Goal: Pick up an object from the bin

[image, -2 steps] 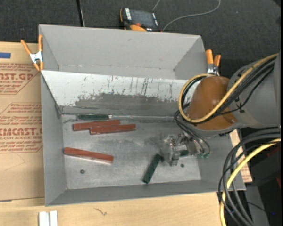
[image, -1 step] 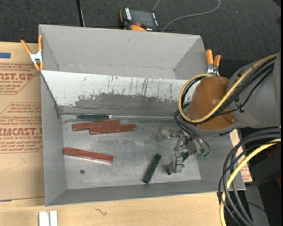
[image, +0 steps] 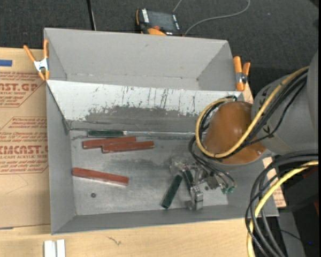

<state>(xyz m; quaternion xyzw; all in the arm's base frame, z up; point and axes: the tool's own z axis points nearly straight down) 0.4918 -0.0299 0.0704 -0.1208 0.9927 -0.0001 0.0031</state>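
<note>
My gripper [image: 195, 193] hangs low over the front right part of the bin floor, under the orange dome on the wrist. Just to its left lies a short dark green stick [image: 171, 191], slanted from the front left up to the back right; whether the gripper touches it cannot be made out. Nothing is seen held in the gripper.
A flat reddish-brown stick [image: 100, 176] lies at the front left of the floor. Two more reddish-brown sticks [image: 119, 144] lie side by side towards the back, with a dark green stick [image: 104, 134] behind them along the back wall. A small dark speck [image: 93, 195] sits near the front left.
</note>
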